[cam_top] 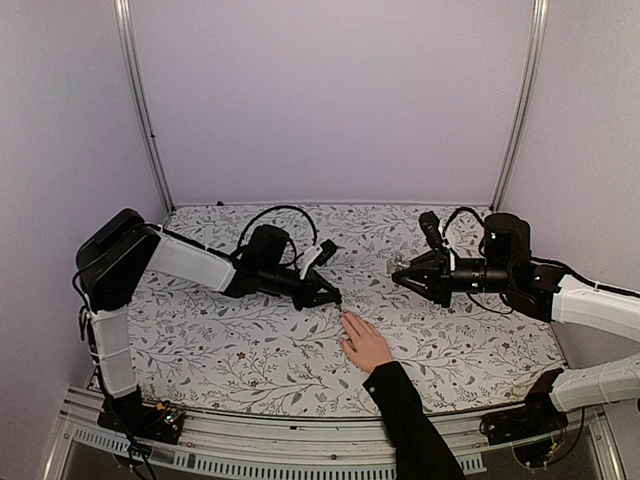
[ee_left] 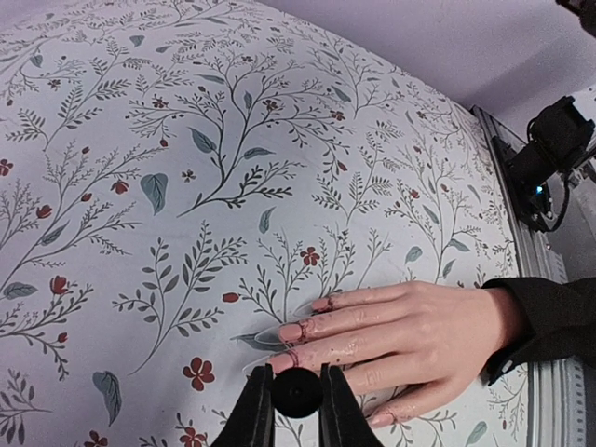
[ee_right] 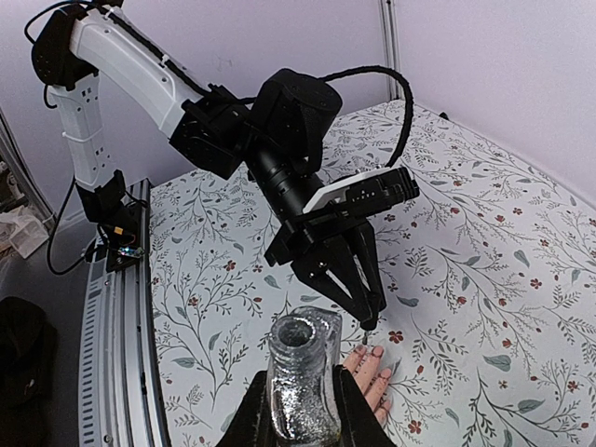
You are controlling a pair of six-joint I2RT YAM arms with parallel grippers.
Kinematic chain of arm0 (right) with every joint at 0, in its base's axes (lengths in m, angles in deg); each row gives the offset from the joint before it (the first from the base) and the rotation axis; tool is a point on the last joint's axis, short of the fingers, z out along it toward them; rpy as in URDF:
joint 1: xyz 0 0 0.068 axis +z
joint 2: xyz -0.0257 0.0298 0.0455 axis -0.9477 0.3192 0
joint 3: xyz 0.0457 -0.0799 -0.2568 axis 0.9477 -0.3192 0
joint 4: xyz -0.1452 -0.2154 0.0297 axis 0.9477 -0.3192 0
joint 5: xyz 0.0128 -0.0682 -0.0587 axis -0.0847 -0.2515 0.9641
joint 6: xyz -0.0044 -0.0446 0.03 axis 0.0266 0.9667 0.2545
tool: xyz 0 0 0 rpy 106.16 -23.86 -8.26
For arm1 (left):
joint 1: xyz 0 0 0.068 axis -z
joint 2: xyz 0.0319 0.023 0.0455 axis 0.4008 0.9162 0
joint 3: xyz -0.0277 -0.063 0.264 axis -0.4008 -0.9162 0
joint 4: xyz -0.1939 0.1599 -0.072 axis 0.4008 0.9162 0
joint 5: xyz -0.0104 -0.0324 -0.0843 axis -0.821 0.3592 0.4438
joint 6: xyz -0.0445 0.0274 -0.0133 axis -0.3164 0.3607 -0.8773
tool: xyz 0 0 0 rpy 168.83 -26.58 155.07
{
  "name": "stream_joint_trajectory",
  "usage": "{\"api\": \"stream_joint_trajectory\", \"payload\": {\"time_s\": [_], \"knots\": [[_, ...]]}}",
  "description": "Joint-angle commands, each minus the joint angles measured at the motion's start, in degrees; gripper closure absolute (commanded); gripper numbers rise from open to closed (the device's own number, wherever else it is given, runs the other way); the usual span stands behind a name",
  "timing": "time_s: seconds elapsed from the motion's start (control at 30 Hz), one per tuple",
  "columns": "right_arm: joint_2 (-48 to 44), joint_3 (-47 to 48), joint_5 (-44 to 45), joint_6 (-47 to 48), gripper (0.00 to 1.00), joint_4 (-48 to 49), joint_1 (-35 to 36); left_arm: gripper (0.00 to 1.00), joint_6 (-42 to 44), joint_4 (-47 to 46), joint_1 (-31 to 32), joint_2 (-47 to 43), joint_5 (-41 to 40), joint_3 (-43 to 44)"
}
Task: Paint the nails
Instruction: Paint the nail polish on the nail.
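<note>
A light-skinned hand (cam_top: pixel 366 346) with a black sleeve lies flat on the floral cloth, fingers pointing toward my left gripper. Its nails (ee_left: pixel 291 331) look pinkish with reddish marks at their base, and they also show in the right wrist view (ee_right: pixel 376 352). My left gripper (ee_left: pixel 297 396) is shut on a round black brush cap (ee_left: pixel 297 392) just above the fingertips. From the right wrist view the brush tip (ee_right: pixel 365 337) hangs right over the nails. My right gripper (ee_right: pixel 300 410) is shut on an open glittery polish bottle (ee_right: pixel 303 372), held above the table to the right (cam_top: pixel 398 268).
The floral cloth (cam_top: pixel 230 340) covers the table. A metal rail (cam_top: pixel 300 440) runs along the near edge. White walls and two upright posts close the back. The right arm's base and cables (ee_left: pixel 549 158) stand to the right of the sleeve.
</note>
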Motion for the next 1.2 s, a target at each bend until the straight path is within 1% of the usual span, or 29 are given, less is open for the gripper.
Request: {"api": "stream_joint_trajectory", "payload": {"time_s": [0.0,1.17], "knots": [[-0.5,-0.7,-0.3,-0.3,1.00,1.4,-0.4,1.00,0.1,0.8,0.7,0.9,0.2,1.5],[-0.4,-0.8,0.0,-0.3,1.00,1.4,-0.4,1.00,0.7,2.4,0.6,2.5,-1.0,2.0]]}}
